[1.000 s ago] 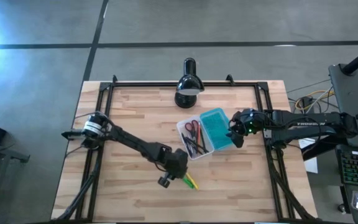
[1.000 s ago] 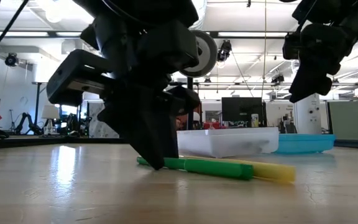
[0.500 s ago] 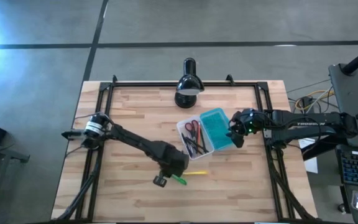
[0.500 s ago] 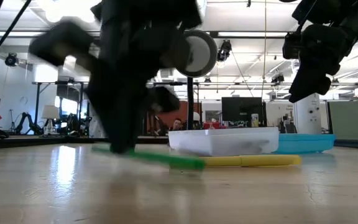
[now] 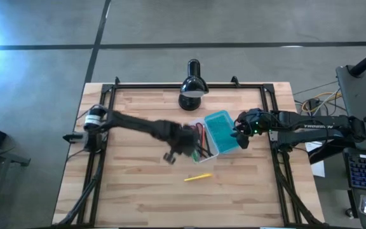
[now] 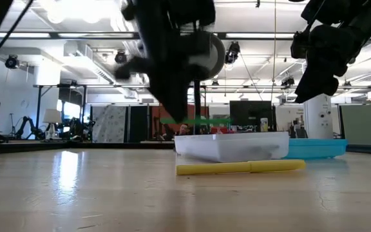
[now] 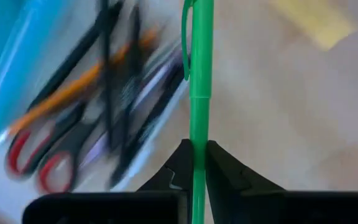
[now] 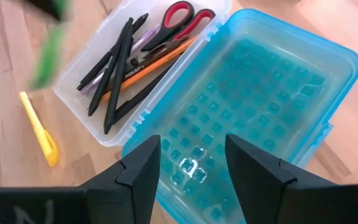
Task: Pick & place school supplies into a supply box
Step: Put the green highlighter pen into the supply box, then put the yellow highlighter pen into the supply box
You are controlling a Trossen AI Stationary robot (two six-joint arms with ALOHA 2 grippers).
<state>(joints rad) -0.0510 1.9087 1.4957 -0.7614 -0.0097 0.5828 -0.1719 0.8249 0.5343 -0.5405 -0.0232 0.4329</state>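
My left gripper (image 5: 188,145) hangs over the near left edge of the supply box's clear tray (image 5: 203,156), shut on a green pen (image 6: 195,120) that floats level above the tray (image 6: 234,145). In the tray lie red-handled scissors (image 8: 182,14) and several black and orange pens (image 8: 126,62). The teal lid (image 8: 253,93) lies folded open to the tray's right. A yellow marker (image 5: 197,177) lies flat on the table, near side of the box. My right gripper (image 8: 194,168) hovers open over the lid, touching nothing. My left gripper pinches the green pen's shaft (image 7: 197,140) between its two fingertips (image 7: 219,171), well back from the clip end (image 7: 187,25). The fingers come steeply from above. The pen is lifted clear and stays about level over the tray.
A black desk lamp (image 5: 193,86) stands at the table's far edge behind the box. A black frame rail (image 5: 103,102) runs around the tabletop. Bare wood (image 5: 132,184) spreads over the table's near and left parts.
My left gripper has shut on the green pen on the table, lifted it clear and carried it up and toward the far side, over the tray. The yellow marker, which lay beside the green pen, has turned and now lies alone.
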